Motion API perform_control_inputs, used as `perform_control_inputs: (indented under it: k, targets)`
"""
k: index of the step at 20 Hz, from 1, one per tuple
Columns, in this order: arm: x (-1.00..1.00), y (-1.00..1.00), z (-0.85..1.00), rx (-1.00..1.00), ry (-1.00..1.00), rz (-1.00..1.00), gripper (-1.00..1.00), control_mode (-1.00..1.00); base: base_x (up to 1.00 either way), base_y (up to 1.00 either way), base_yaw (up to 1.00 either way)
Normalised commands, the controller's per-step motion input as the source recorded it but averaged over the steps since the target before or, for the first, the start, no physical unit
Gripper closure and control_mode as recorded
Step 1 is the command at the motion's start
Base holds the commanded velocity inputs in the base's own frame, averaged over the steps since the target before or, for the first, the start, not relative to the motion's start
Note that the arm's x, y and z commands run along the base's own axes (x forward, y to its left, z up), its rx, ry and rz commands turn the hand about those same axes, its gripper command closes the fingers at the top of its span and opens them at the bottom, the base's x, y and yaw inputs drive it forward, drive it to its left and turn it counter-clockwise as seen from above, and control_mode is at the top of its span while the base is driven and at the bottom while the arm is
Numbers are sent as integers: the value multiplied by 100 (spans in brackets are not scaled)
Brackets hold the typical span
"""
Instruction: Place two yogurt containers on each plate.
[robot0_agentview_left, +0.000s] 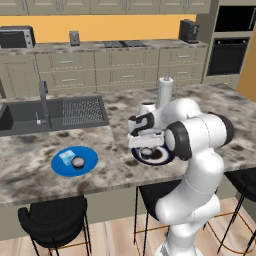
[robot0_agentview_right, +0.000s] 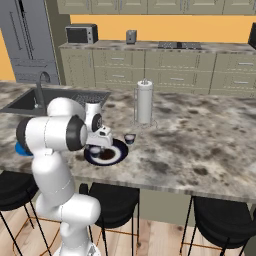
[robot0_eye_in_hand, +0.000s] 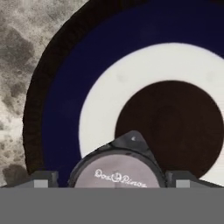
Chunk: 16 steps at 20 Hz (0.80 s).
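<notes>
Left base view. The gripper (robot0_agentview_left: 146, 148) hangs low over the dark plate (robot0_agentview_left: 161, 158), which lies on the island counter (robot0_agentview_left: 115, 170) directly under the fingers. A round yogurt cup (robot0_agentview_left: 147, 151) sits on the plate between them, placed there to begin that plate's pair. Well off to one side of the fingers lies the blue plate (robot0_agentview_left: 89, 159), already carrying its two: the pale blue squarish cup (robot0_agentview_left: 66, 158) and a round dark cup (robot0_agentview_left: 78, 162), side by side.

Right base view. The same gripper (robot0_agentview_right: 96, 146) stands over the left side of the dark plate (robot0_agentview_right: 116, 155), with the round cup (robot0_agentview_right: 94, 150) below it. A fourth cup (robot0_agentview_right: 130, 138) stands on the counter just beyond the plate, away from the fingers; it is judged to be the one left to fetch. A paper towel holder (robot0_agentview_right: 144, 102) rises farther back.

Hand view. The cup's whitish lid (robot0_eye_in_hand: 114, 171) lies between the two dark fingertips (robot0_eye_in_hand: 42, 179), with a visible gap on each side, so the fingers are spread apart and grip nothing. The cup rests on the plate's white ring (robot0_eye_in_hand: 65, 105), beside the dark centre.
</notes>
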Motion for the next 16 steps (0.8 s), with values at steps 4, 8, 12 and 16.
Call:
perform_control_inputs:
  k: [4,8,12,16]
  targets:
    - [0,-12,50,0,0,0,-100,-100,0,0,0]
    - [0,-26,31,0,0,0,-100,-100,0,0,0]
    - [8,-38,10,0,0,0,-100,-100,0,0,0]
    - [15,-41,3,0,0,0,-100,-100,0,0,0]
